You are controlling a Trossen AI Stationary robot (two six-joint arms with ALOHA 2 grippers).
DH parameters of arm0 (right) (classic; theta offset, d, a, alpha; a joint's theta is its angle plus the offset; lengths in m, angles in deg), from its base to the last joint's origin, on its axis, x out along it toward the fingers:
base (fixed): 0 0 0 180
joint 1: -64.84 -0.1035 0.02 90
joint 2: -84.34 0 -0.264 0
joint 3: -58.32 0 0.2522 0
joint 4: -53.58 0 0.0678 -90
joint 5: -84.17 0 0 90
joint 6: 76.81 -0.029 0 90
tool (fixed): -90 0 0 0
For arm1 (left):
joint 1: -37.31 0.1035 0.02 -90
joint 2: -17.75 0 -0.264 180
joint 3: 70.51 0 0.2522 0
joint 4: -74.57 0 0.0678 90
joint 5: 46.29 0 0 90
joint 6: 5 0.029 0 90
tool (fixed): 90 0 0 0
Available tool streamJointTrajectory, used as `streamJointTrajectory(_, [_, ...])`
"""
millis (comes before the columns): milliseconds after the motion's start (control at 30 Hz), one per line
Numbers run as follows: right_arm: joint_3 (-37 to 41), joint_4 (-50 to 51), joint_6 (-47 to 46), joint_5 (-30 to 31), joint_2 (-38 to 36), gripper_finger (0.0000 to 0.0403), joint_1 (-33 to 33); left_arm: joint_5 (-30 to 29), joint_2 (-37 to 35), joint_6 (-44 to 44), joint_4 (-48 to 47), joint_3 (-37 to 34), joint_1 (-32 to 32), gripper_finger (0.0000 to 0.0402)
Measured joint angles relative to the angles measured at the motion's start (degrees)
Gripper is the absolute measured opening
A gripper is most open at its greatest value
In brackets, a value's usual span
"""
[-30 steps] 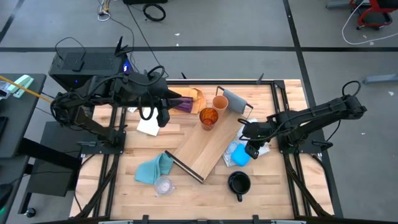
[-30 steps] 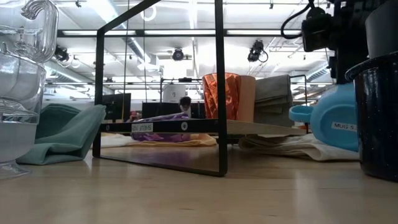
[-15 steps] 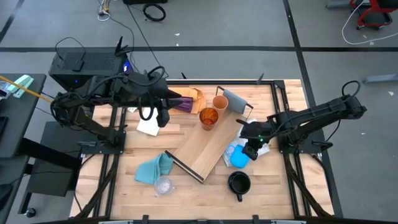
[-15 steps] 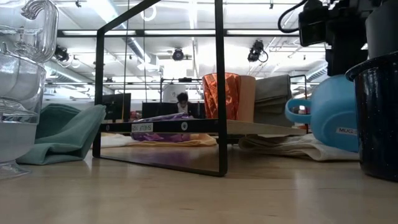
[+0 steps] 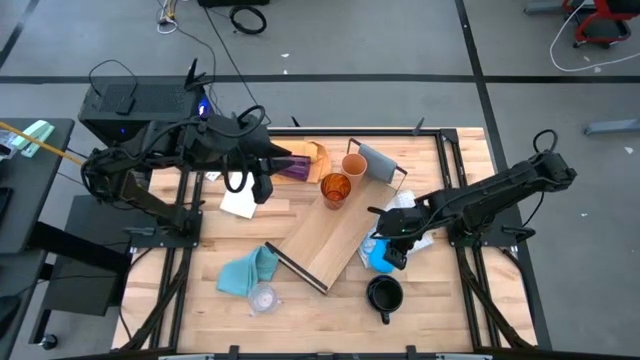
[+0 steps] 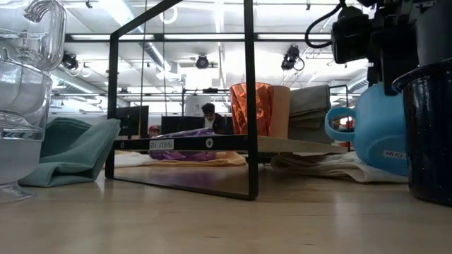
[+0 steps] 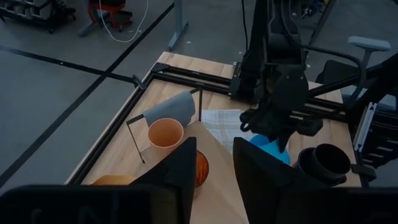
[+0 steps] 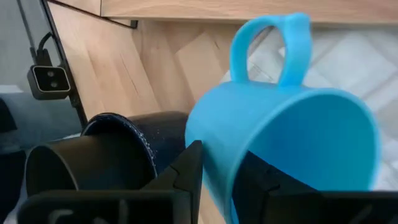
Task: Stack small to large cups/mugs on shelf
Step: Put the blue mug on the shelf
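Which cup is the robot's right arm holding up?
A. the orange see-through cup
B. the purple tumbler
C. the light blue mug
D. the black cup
C: the right gripper has its fingers pinched on the rim of the light blue mug, which hangs tilted off the table in the low view, beside the black cup.

Shelf [image 5: 335, 238]: long light-wood board, black end frames, lying diagonally mid-table. Amber cup [image 5: 335, 189] and tan cup [image 5: 354, 165] upright at its far end, side by side. Purple tumbler [image 5: 293, 168] on its side beyond. Blue mug [image 8: 286, 143] tilted, apparently lifted. Dark mug [image 5: 384, 294] upright nearby. Clear cups [image 5: 262, 297] near front edge.
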Motion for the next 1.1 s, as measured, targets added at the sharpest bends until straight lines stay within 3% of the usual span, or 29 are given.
streamJointTrajectory(200, [-0.01,0.53,1.30,0.12,0.33,0.0013,0.04,-0.02,0.00,0.02,0.00,0.00,0.01,0.0108])
streamJointTrajectory(533, [-4.66,4.23,4.04,2.27,0.08,0.0006,0.07,-0.02,0.00,0.11,-0.20,0.00,0.86,0.0107])
streamJointTrajectory(867, [-19.90,11.42,15.70,10.23,0.09,0.0006,0.07,0.00,0.02,0.13,-0.55,-0.02,1.94,0.0107])
streamJointTrajectory(1100, [-31.41,11.74,25.31,11.03,5.39,0.0006,0.04,0.00,0.02,0.40,-0.55,-0.02,2.25,0.0107])
